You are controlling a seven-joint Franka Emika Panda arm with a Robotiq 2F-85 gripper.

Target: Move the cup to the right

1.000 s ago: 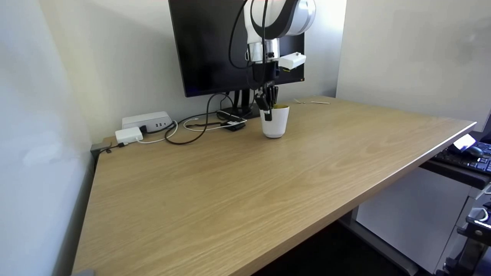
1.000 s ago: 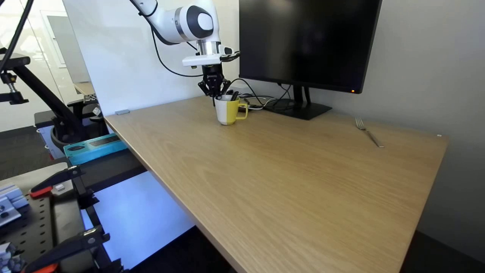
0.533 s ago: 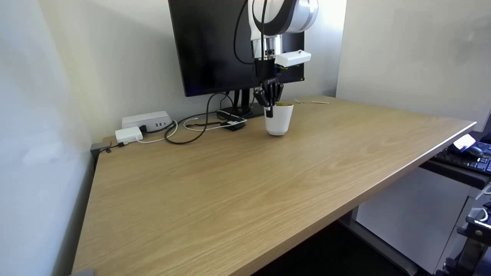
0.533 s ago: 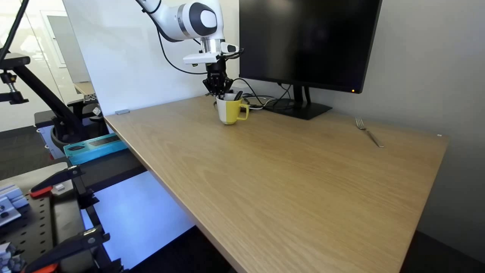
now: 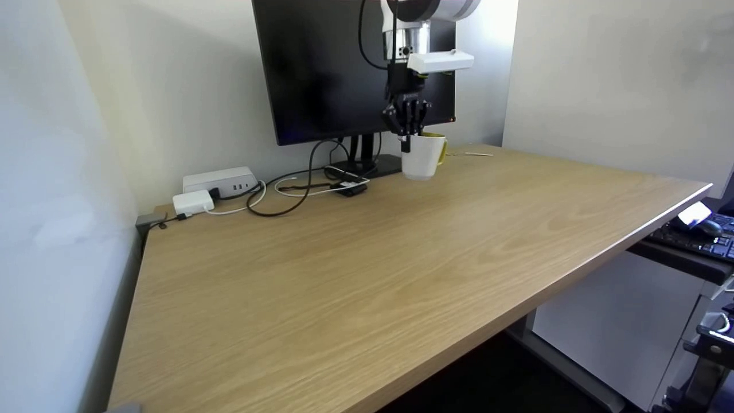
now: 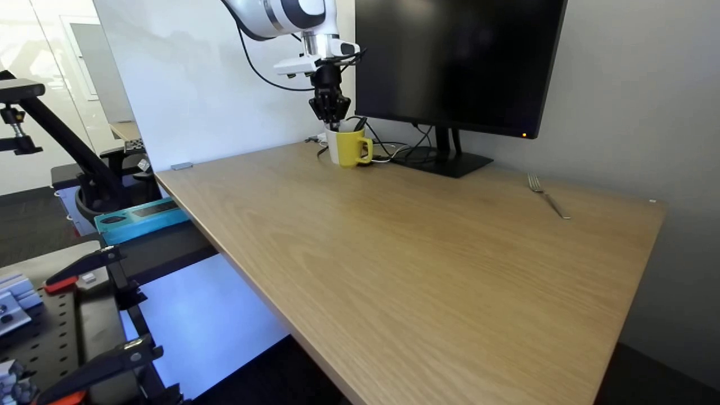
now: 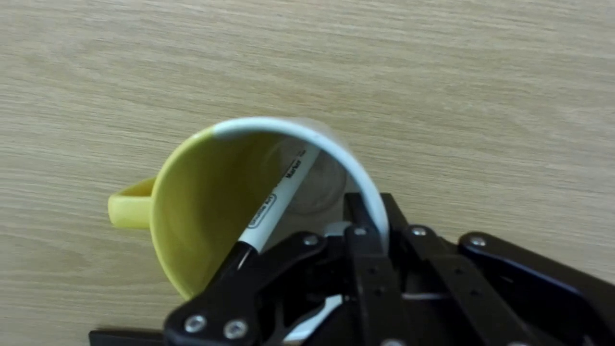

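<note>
Jaws nearly together, the gripper (image 7: 373,207) pinches the cup (image 6: 350,148) by its white rim, upper centre in both exterior views, over the desk (image 6: 422,270), with a monitor (image 6: 458,62) upper right and a fork (image 6: 547,197) middle right in an exterior view.

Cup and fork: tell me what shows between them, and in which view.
In an exterior view, some cables and the monitor stand show between the cup and the fork, then a stretch of desk up to the fork.

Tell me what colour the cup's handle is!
Yellow; the handle shows best in the wrist view.
</note>
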